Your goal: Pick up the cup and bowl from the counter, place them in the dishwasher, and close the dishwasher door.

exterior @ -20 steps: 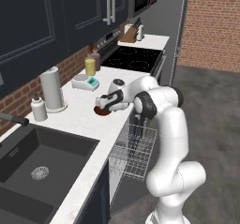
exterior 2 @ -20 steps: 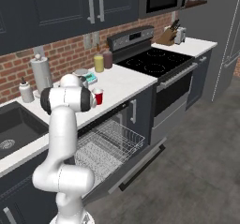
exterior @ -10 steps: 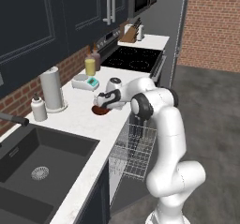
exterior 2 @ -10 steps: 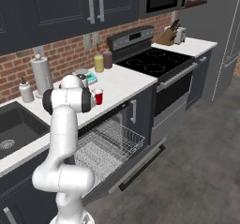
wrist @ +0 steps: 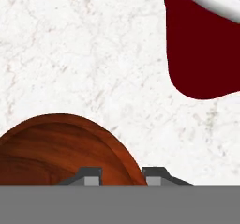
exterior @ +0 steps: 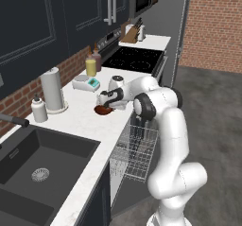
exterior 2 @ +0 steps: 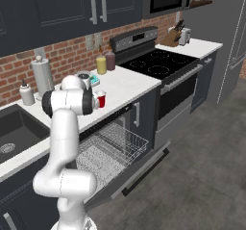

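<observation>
You are looking at a small, shallow red-brown bowl [exterior: 102, 109] sitting near the front edge of the counter [exterior: 80, 126], above the open dishwasher's wire rack [exterior 2: 113, 147], with the red cup [wrist: 199, 49] standing just beside it; it is probably light and rigid with a smooth, slippery rim, so a pinch across the thin wall is likely the best hold. Your gripper [wrist: 120, 175] is sitting with its fingertips narrowed on either side of the bowl's rim, apparently clamping it, while the bowl is resting on the stone.
</observation>
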Robot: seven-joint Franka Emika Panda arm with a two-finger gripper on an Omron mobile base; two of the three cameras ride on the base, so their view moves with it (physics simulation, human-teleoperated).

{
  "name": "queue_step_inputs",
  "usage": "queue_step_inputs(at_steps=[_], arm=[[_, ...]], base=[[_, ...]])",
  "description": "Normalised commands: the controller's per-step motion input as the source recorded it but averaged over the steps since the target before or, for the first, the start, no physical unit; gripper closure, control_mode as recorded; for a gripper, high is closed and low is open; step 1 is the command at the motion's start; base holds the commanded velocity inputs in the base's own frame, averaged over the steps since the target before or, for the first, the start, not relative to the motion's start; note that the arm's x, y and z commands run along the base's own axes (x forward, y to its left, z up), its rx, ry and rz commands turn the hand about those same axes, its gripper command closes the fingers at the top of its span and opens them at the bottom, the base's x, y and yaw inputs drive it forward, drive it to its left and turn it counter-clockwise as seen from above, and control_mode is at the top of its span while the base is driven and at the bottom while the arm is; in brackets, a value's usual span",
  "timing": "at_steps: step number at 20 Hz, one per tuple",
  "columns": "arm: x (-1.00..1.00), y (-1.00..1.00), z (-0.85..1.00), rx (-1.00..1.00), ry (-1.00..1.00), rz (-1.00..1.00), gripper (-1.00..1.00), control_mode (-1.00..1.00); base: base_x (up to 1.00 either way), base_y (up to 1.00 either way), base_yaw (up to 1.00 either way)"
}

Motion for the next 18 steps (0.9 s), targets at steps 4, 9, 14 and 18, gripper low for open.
queue_step_inputs(at_steps=[4,9,14,18], arm=[[-0.74,-0.5,0.0,0.0,-0.1,-0.06,1.0,-1.0],[-0.91,-0.56,0.0,0.0,-0.12,-0.03,1.0,-1.0],[-0.95,-0.69,0.0,0.0,-0.13,-0.01,1.0,-1.0],[-0.86,-0.78,0.06,0.04,-0.13,0.0,1.0,-1.0]], base=[[0.0,0.0,0.0],[0.0,0.0,0.0],[0.0,0.0,0.0],[0.0,0.0,0.0]])
